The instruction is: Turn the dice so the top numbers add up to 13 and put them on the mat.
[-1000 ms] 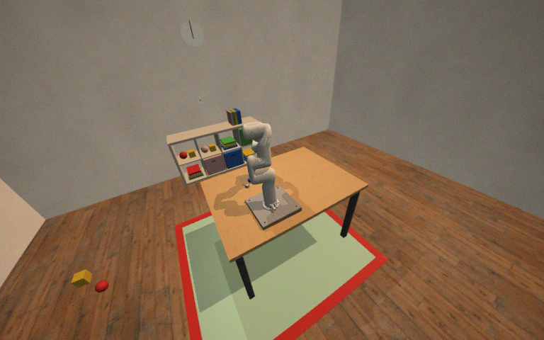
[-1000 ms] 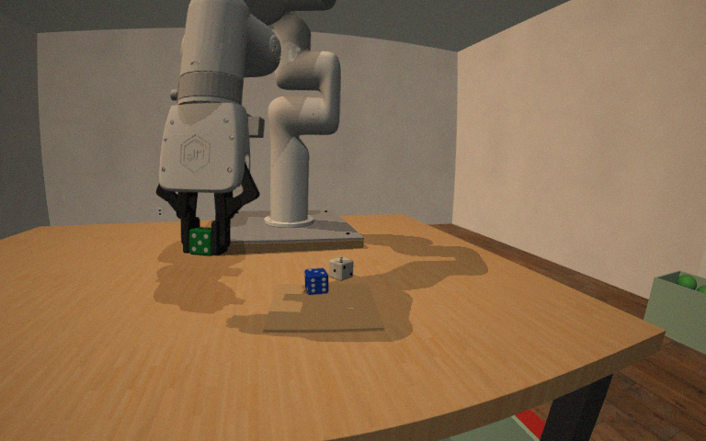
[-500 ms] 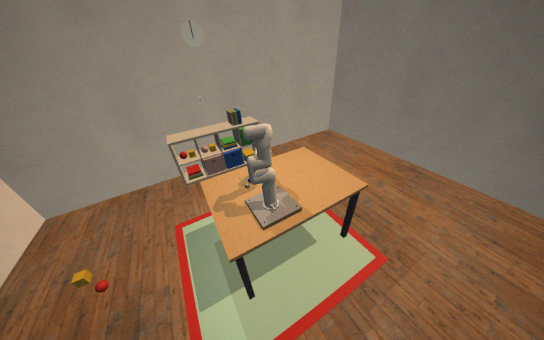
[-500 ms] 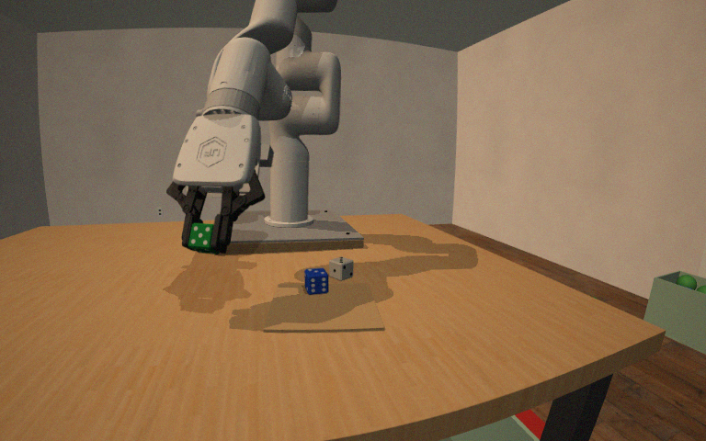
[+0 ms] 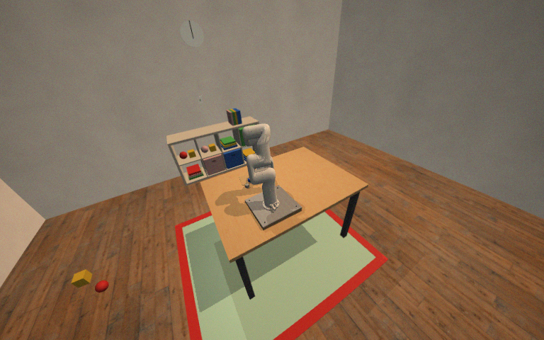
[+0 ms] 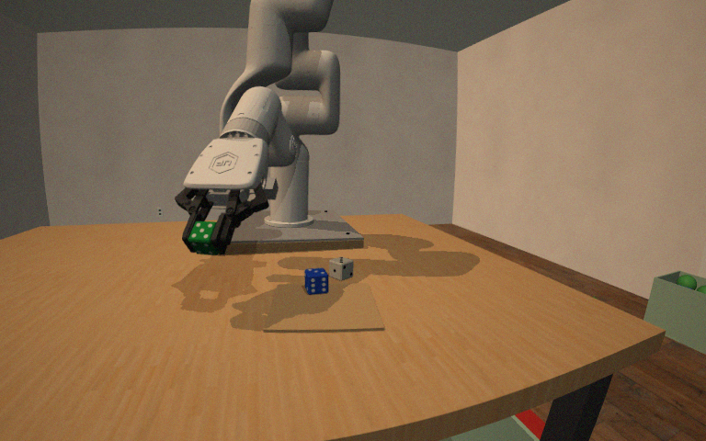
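Note:
In the exterior view, my gripper (image 6: 205,240) is tilted toward the camera and shut on a green die (image 6: 203,234), which it holds just above the table left of the robot base. The die's five-pip face points toward the camera. A blue die (image 6: 316,280) sits flat at the far edge of the thin tan mat (image 6: 324,309). A grey die (image 6: 341,268) sits flat on the table right behind the mat, showing one pip on top. In the top view the arm (image 5: 260,163) hides the gripper and the dice are too small to tell.
The grey base plate (image 6: 297,231) stands behind the gripper. A green bin with green balls (image 6: 696,311) stands on the floor at the right. A shelf with coloured blocks (image 5: 214,149) stands behind the table. A yellow cube (image 5: 81,278) and a red ball (image 5: 101,285) lie on the floor.

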You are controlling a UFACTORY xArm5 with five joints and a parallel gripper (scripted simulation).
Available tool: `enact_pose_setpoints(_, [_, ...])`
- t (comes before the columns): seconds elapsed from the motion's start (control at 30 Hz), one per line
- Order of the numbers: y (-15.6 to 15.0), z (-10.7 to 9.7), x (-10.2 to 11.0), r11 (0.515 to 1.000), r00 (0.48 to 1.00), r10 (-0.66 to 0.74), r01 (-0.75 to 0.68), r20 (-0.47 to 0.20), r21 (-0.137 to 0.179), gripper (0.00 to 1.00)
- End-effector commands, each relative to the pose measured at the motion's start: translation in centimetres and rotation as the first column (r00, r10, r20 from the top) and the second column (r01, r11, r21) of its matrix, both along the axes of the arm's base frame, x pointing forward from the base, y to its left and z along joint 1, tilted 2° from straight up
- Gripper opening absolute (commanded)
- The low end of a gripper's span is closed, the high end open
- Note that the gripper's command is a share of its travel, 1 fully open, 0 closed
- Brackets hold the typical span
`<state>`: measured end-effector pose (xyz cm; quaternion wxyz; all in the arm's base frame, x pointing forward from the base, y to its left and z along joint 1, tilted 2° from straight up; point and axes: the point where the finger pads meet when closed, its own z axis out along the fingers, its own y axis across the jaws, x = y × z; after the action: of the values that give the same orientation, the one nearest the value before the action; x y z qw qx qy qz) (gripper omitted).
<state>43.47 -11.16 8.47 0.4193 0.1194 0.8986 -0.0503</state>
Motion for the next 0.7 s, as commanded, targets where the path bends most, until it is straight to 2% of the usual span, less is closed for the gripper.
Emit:
enact_pose_setpoints(0.0, [-0.08, -0.13, 0.33, 0.999, 0.988, 0.001, 0.005, 0.155, -0.036, 0.27])
enact_pose_setpoints(0.07, [-0.08, -0.13, 0.33, 0.999, 0.988, 0.001, 0.005, 0.155, -0.036, 0.27])
enact_pose_setpoints(0.27, [-0.04, -0.16, 0.18, 0.999, 0.976, 0.003, 0.009, 0.217, -0.05, 0.27])
enact_pose_setpoints(0.67, [-0.03, -0.38, 0.17, 0.999, 0.975, 0.003, 0.009, 0.223, -0.052, 0.27])
